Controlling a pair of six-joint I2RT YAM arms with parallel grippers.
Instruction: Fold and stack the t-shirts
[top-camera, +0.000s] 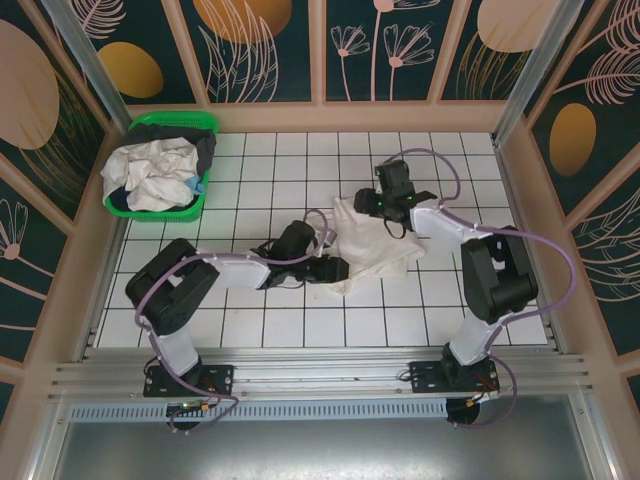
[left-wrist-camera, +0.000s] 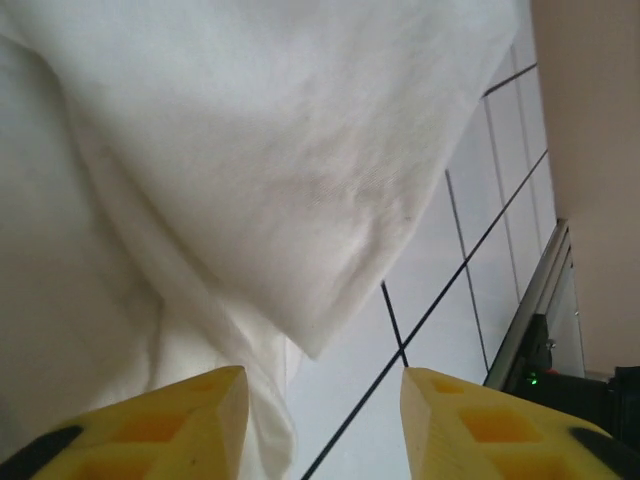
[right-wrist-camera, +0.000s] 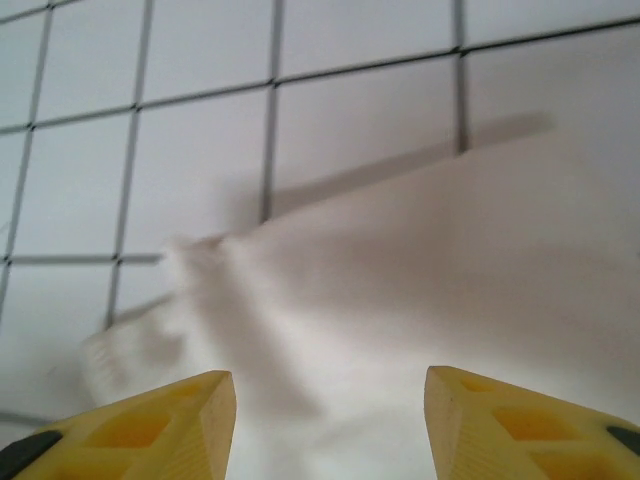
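One t-shirt (top-camera: 368, 250) lies bunched at table (top-camera: 250, 320) centre, not neatly folded. The left gripper (left-wrist-camera: 325, 378) sits at its near-left edge and the right gripper (right-wrist-camera: 330, 378) at its far edge. Both have fingers apart, gripping nothing. More shirts (top-camera: 155, 175) fill the far-left basket (top-camera: 175, 120). No stack exists yet.

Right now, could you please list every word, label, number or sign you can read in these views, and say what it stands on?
There is no readable text.
The t-shirt shows only plain off-white cloth.
The green basket bears no label that I can make out.
The wall panels carry only leaf and flower patterns, no writing.
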